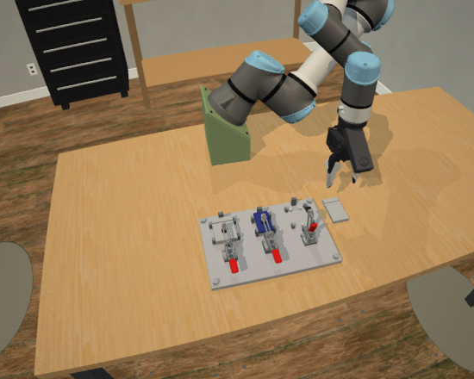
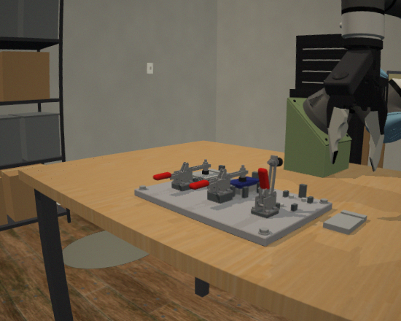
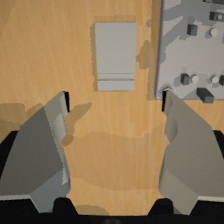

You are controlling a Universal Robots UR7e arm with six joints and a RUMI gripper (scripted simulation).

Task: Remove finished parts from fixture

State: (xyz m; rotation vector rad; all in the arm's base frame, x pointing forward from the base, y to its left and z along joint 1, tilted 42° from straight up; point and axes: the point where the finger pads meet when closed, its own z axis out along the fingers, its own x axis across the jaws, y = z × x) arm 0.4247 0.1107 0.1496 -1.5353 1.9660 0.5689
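The grey fixture plate (image 1: 269, 241) carries three toggle clamps. The left station holds a pale grey part (image 1: 223, 229) under a closed clamp with a red handle (image 1: 233, 265). The middle station holds the blue blank (image 1: 259, 221) under a closed clamp. The right clamp (image 1: 305, 229) stands open with its red handle up, and its station is empty. A grey slotted part (image 1: 335, 209) lies flat on the table just right of the plate; it also shows in the exterior view (image 2: 345, 221) and the wrist view (image 3: 115, 55). My gripper (image 1: 341, 174) hangs open and empty well above the table behind that part.
A green wedge block (image 1: 226, 129) stands at the back of the table under the arm's base. A black drawer cabinet (image 1: 72, 47) and a wooden shelf stand behind the table. Round stools (image 1: 452, 314) sit at the front corners.
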